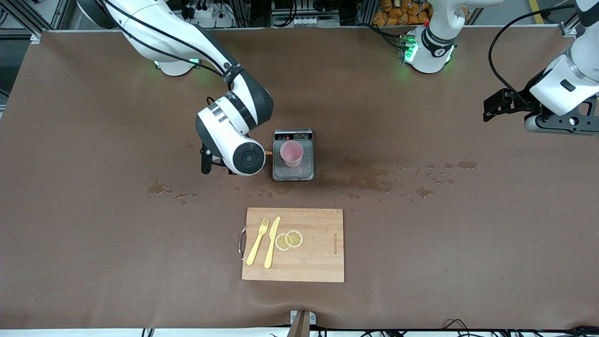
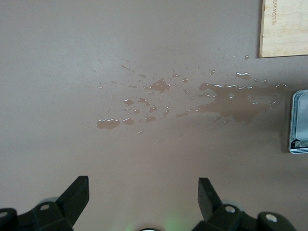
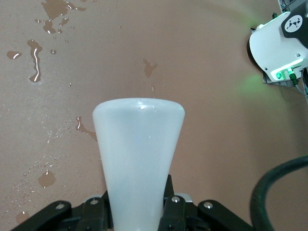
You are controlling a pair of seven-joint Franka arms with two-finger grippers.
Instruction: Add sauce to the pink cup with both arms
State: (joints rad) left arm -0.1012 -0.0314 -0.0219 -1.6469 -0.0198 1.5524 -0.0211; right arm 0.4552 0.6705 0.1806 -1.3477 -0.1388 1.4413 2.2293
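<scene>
**Two arms, one bottle up, cup not yet filled**

Two lemon slices [image 1: 289, 239], one fork [image 1: 257, 247] and one knife [image 1: 272, 242] lie on one cutting board [image 1: 309, 262], nearest the front camera. All untouched, no part in the task.

Next row up: one scale [image 1: 293, 175] with one pink cup [image 1: 291, 153] upright on its platform. Cup looks empty, though its bottom is hard to read. Puddles [image 1: 369, 177] streak the table on both sides of the scale, most toward the left arm's end.

Right gripper [image 1: 220, 164] hangs just beside the scale, toward the right arm's end, mostly hidden under its own wrist. Jaws clamped on the sauce [image 3: 138, 159]: the wrist view shows the whitish body pinched between the fingers [image 3: 174, 207]. An orange tip peeks out toward the cup in the front view, beside the rim rather than over it, I judge.

Left gripper [image 1: 507, 104] waits over bare table at the left arm's end, well apart from the cup, jaws wide with nothing between them.

Risks:
- Nozzle short of the rim; a squeeze now would hit the scale or table.
- Cup is light and unsteadied; a nudge from the bottle could tip it.
- A tight clamp may push sauce out early.
</scene>
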